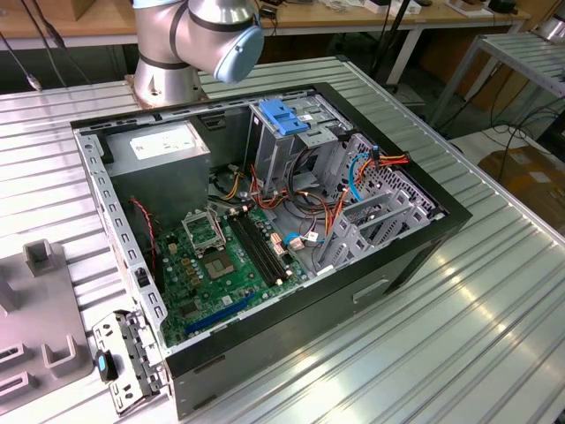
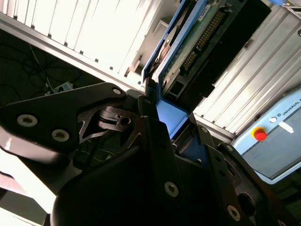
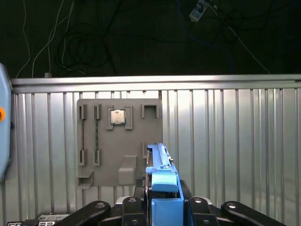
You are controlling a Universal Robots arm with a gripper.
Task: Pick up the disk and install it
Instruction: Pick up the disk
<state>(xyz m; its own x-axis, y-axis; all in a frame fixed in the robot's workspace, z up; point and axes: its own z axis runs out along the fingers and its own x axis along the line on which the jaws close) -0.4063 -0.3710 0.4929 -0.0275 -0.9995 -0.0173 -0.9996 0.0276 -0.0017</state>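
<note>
Now I am seeing the black two-finger gripper (image 3: 164,212) clamping the flat silver-grey metal disk with blue plastic side rails (image 3: 161,162). It is holding the disk on its edge over the ribbed metal table (image 3: 225,141), near the grey fixture plate (image 3: 108,141).

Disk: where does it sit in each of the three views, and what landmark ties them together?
Second wrist view: the disk is clamped in the gripper, circuit-board side showing, with the ribbed metal table behind it.
First wrist view: the disk is edge-on in the gripper, with the grey fixture plate beyond it.
Exterior view: the fixture plate lies at the exterior view's lower left.
Shared landmark: the ribbed metal table.
</note>
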